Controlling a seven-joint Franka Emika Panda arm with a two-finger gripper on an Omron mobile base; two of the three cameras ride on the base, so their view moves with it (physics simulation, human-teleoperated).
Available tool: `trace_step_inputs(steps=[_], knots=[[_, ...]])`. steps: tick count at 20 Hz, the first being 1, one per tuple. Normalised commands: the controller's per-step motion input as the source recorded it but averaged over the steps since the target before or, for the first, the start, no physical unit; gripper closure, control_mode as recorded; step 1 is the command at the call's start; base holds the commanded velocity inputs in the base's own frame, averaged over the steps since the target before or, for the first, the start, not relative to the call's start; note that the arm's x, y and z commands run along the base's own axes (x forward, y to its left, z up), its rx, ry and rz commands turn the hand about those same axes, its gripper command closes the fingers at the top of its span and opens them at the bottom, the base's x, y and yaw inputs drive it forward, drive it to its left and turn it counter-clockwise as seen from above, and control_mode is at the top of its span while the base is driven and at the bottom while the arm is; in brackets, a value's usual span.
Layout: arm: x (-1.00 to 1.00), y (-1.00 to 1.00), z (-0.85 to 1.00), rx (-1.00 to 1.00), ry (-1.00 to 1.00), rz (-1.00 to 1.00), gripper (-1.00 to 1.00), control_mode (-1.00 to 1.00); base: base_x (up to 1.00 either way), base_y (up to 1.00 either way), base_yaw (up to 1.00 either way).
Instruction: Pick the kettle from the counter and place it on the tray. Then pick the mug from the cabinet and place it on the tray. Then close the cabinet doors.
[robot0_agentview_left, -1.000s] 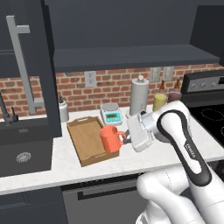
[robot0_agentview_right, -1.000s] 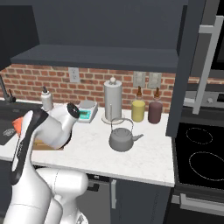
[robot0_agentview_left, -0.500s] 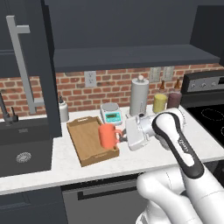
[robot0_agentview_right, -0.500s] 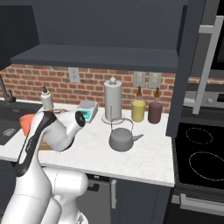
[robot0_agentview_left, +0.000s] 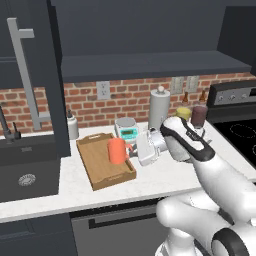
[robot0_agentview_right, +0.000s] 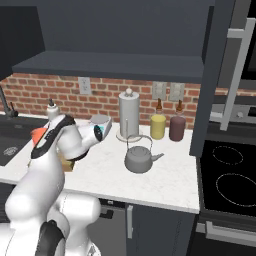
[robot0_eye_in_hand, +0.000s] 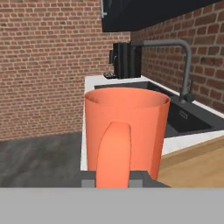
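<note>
Left base view has the gripper (robot0_agentview_left: 131, 150) pinching the orange-red mug (robot0_agentview_left: 117, 150) by its side handle, the mug upright over the wooden tray (robot0_agentview_left: 100, 170) on the white bench (robot0_agentview_left: 150, 180); whether it touches the tray floor cannot be told. Hand view puts the mug (robot0_eye_in_hand: 126, 131) dead centre, handle between the fingertips (robot0_eye_in_hand: 139, 178). Right base view shows the kettle (robot0_agentview_right: 138, 156) on the bench at 3 o'clock from the arm, well apart from the tray.

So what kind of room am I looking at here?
A kitchen, computer-rendered by the look of it: a sink set into a white counter, a stove beside it, and a kettle well out from the brick backsplash.
</note>
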Motion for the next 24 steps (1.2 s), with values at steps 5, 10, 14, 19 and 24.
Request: trace_step_inputs(steps=[5,10,14,19,24], knots=[[0.60,0.00,-0.25,0.00,0.00,0.17,1.00,-1.00,0.00,0.00,0.00],[0.50,0.00,-0.24,0.00,-0.01,0.15,1.00,-1.00,0.00,0.00,0.00],[0.35,0.03,-0.18,0.00,-0.06,0.06,1.00,-1.00,0.00,0.00,0.00],[0.14,0.22,-0.12,0.00,-0.08,0.00,1.00,-1.00,0.00,0.00,0.00],[0.01,0.32,-0.18,-0.01,-0.09,-0.03,1.00,-1.00,0.00,0.00,0.00]])
